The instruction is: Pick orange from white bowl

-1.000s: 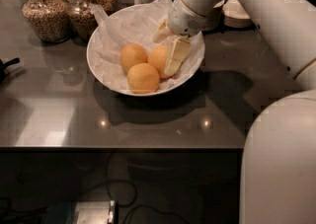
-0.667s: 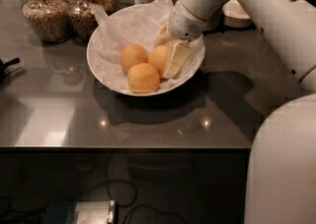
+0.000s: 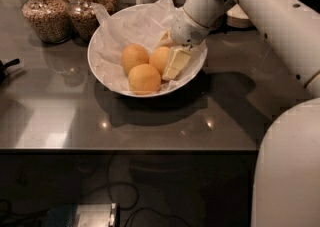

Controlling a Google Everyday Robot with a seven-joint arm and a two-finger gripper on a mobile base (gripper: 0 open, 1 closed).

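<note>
One wide round white paper-lined bowl [image 3: 101, 70] on the grey surface [image 3: 55, 116] holds three round yellow-orange oranges [image 3: 144, 78], with the hand [image 3: 170, 52] against the rightmost orange [image 3: 159, 58], grip state indeterminable.

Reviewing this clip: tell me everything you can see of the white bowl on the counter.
The white bowl is wide, round and shallow, with a smooth glossy rim, likely ceramic. It sits upright on the dark counter, just in front of two grain jars. Crumpled white paper lines it and sticks up past the far rim. Three oranges rest clustered inside on the paper. The tool reaches in from the right, at the rightmost orange.
</note>
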